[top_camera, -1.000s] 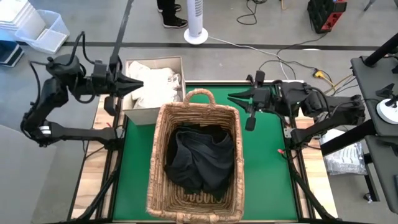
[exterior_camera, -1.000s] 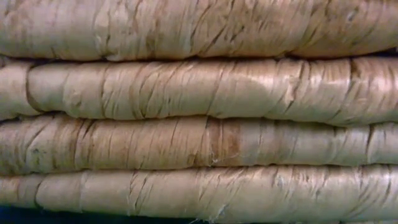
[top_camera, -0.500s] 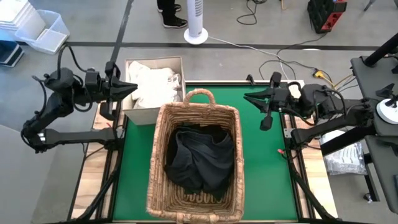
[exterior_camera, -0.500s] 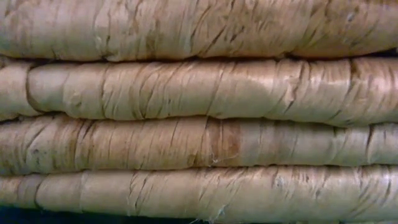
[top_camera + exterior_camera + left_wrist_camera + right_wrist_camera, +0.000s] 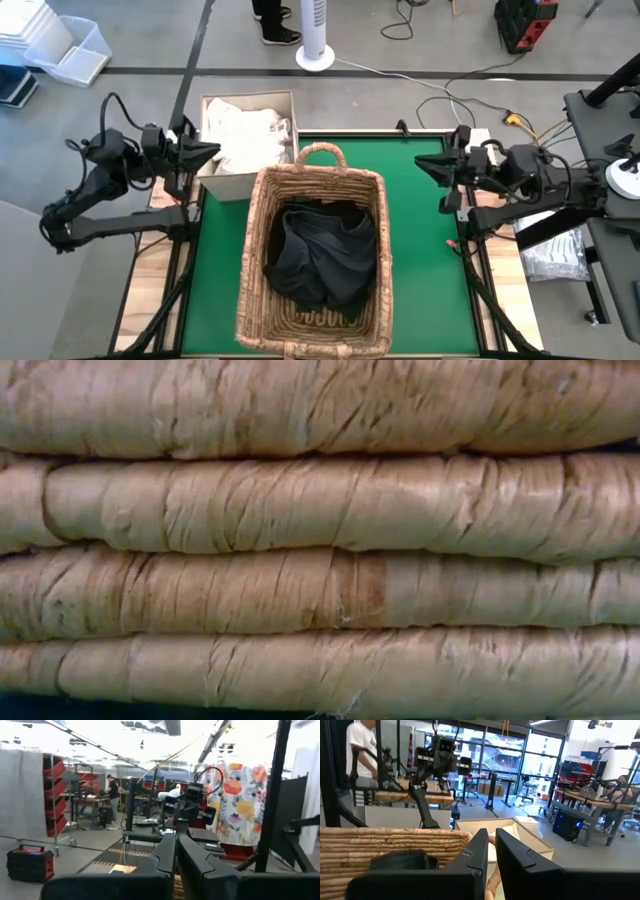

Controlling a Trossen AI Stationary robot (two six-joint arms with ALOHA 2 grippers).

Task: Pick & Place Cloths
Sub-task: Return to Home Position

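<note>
A tan woven wicker basket (image 5: 312,190) with a hoop handle stands in the middle of the flat bright green mat (image 5: 425,270). Its coiled wall fills the whole low view (image 5: 320,540). A heap of black cloths (image 5: 320,255) lies inside the basket. The white cloths (image 5: 245,135) lie in a pale open-topped box (image 5: 215,180) just beside the basket's handle end, on its left.

The left gripper (image 5: 210,151) hovers to the left of the basket, over the outer wall of that box, and points toward the basket. In its wrist view the two dark fingers (image 5: 165,855) sit closed with only a sliver between them. They hold nothing.

The right gripper (image 5: 422,161) hovers to the right of the basket's handle end, above the mat, and points back toward the basket. Its fingers (image 5: 477,855) are likewise pressed nearly together, empty and touching nothing.
</note>
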